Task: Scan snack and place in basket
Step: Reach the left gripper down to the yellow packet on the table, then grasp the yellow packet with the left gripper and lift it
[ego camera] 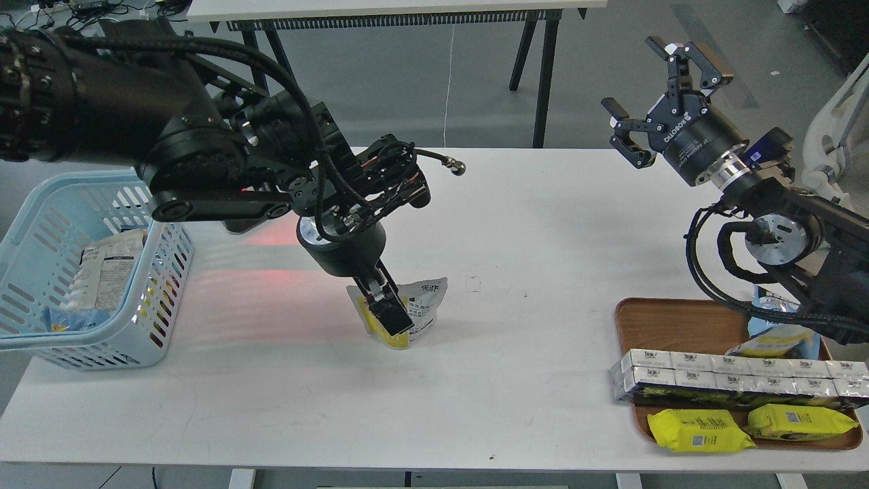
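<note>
The snack [424, 302], a small white pouch with a yellow panel, stands upright on the white table near its middle. My left gripper [387, 311] points down at the pouch. One dark finger [390, 316] lies over the pouch's front; the other finger is hidden, so I cannot tell the grip. The light-blue basket [81, 341] stands at the table's left edge with packets [108, 268] in it. My right gripper [669, 78] is open and empty, raised above the table's far right.
The scanner is hidden behind my left arm; its red glow [271, 234] falls on the table. A brown tray [679, 319] at the front right holds white boxes [733, 377], yellow packs [699, 431] and a blue-and-yellow pouch [781, 339].
</note>
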